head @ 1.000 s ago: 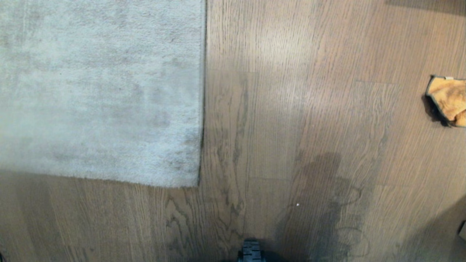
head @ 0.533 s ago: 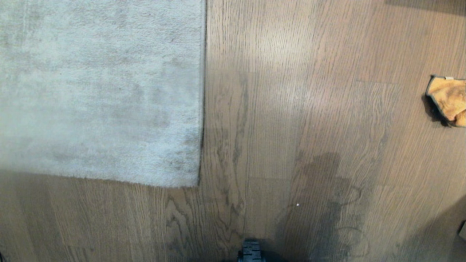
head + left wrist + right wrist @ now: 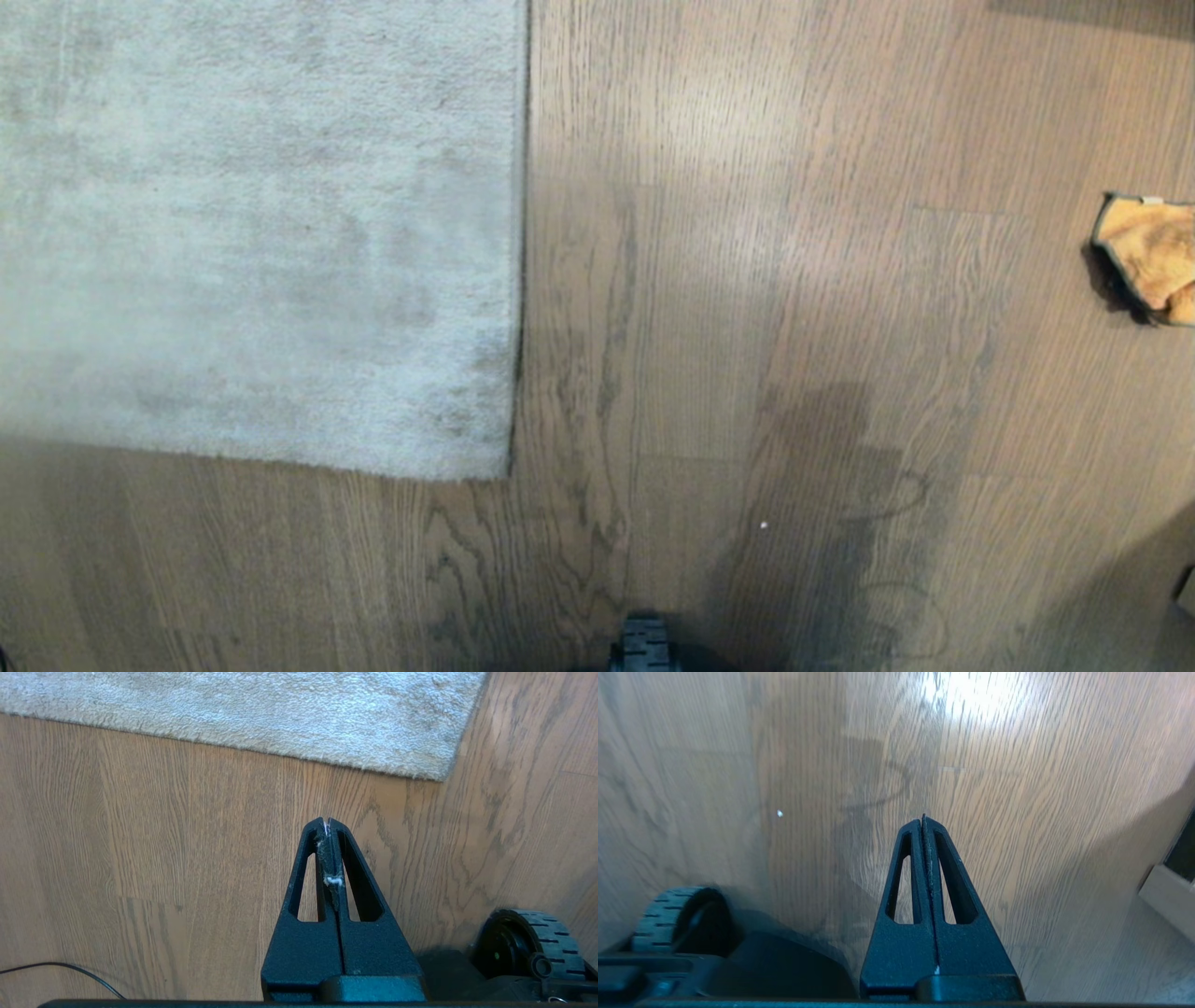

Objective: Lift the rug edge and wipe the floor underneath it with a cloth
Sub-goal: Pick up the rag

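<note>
The rug edge [image 3: 327,763] lies flat on the floor [image 3: 747,280], its square corner just ahead of the left claw [image 3: 328,823], whose tips are pressed together on nothing but lint. The cloth [image 3: 1153,257] sits crumpled well off to the robot's right, beyond the right claw [image 3: 923,821], which is likewise closed and empty. So the left arm looks nearer the rug, the right nearer the cloth.

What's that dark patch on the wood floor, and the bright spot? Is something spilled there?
Head view: a soft dark shadow lies on the floor, not clearly a spill; pale glare sits farther out. Right wrist view: the same glare washes out the grain beyond the shut right hand, and the floor looks slightly blurred.
</note>
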